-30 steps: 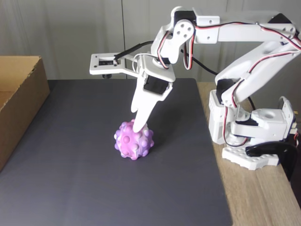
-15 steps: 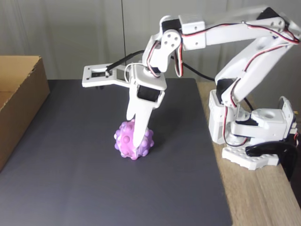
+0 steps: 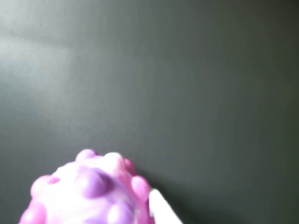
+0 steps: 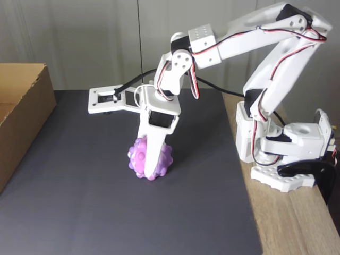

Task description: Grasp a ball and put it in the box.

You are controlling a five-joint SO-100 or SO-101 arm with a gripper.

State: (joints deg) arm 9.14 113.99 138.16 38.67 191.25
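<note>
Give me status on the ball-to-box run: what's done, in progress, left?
Done: the hand has reached the ball and sits low over it, a white finger down its front in the fixed view. In progress: the grasp. The ball rests on the dark mat; whether the fingers have clamped isn't visible. Left: lift, carry to the cardboard box at the left of the fixed view, release inside.
</note>
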